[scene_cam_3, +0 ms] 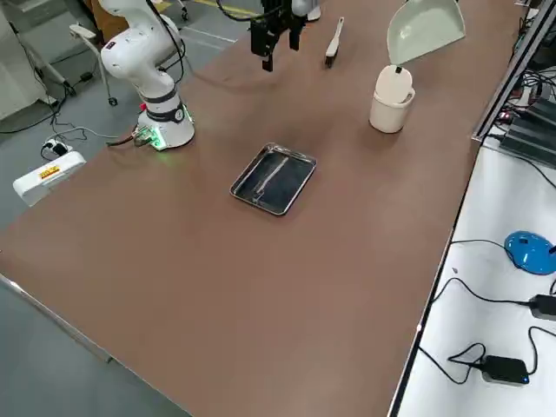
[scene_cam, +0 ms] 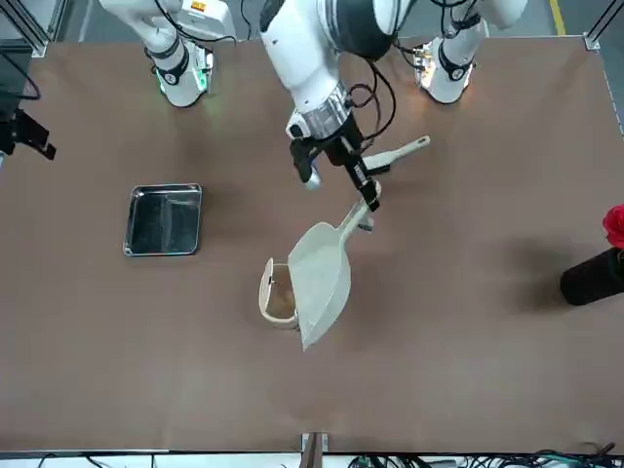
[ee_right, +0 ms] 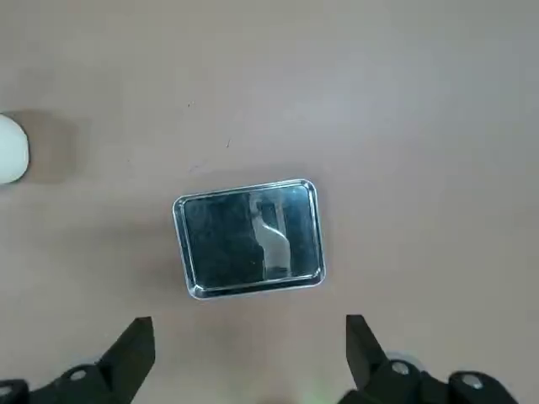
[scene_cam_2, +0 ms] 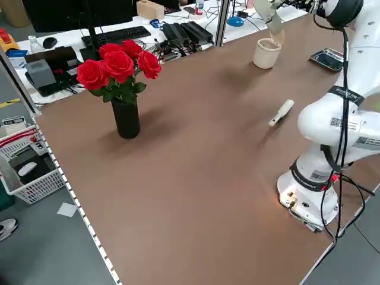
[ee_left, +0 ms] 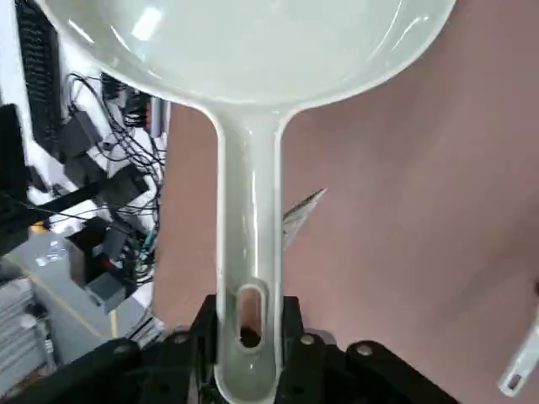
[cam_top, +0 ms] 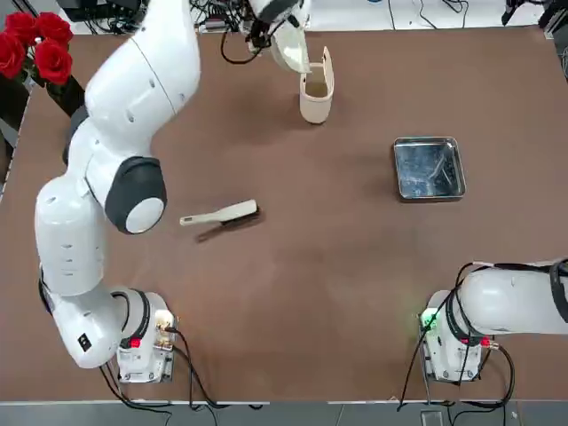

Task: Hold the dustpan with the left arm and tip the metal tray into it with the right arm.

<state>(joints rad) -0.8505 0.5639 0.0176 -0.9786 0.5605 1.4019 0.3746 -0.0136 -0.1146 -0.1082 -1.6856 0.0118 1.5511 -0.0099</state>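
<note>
dustpan [scene_cam: 320, 276] was held aloft by its handle end in the closed fingers of the left gripper [ee_left: 246, 358], beside the bin [cam_top: 316, 89]; judged light, stiff | metal tray [cam_top: 429, 168] lay flat on the counter [cam_top: 311, 293]; probably rigid, slippery, best gripped by a rim | right gripper [ee_right: 250, 353] was hovering above it, fingers spread

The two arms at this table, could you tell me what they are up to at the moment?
The left gripper is shut on the handle of the dustpan and holds it in the air, scoop tilted over the small open bin. The metal tray lies flat on the table, untouched. The right gripper hangs open above the tray. The hand brush lies apart on the table.
</note>
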